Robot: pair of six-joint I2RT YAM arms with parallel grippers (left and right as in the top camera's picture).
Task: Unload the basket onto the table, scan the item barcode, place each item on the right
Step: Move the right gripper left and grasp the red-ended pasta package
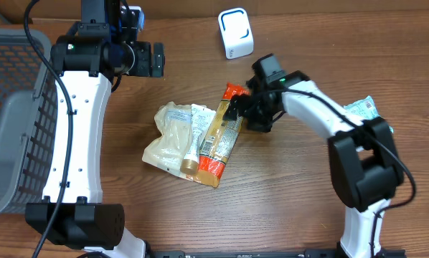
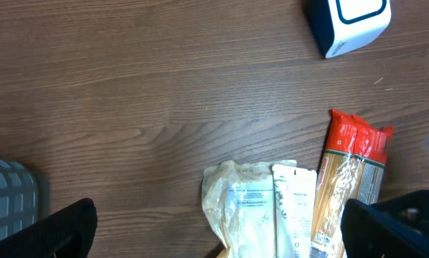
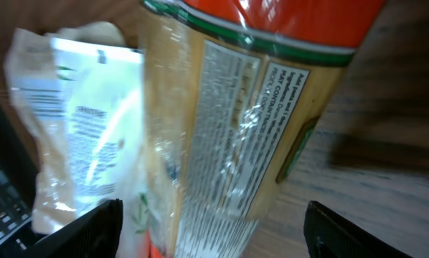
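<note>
One spaghetti pack [image 1: 218, 140] lay mid-table, touching one white tube [image 1: 195, 136] and one pale bag [image 1: 168, 140]. I had the right gripper [image 1: 237, 115] straddling its upper part, fingers apart. The left gripper [image 1: 159, 59] hovered spread wide. One scanner [image 1: 235, 33] and one basket [image 1: 13, 86] stood further out.

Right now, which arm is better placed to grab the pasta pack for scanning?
Right. Its hand sits over the pasta pack, with open fingers on either side. The left hand hangs open above bare table, away from the pack.
</note>
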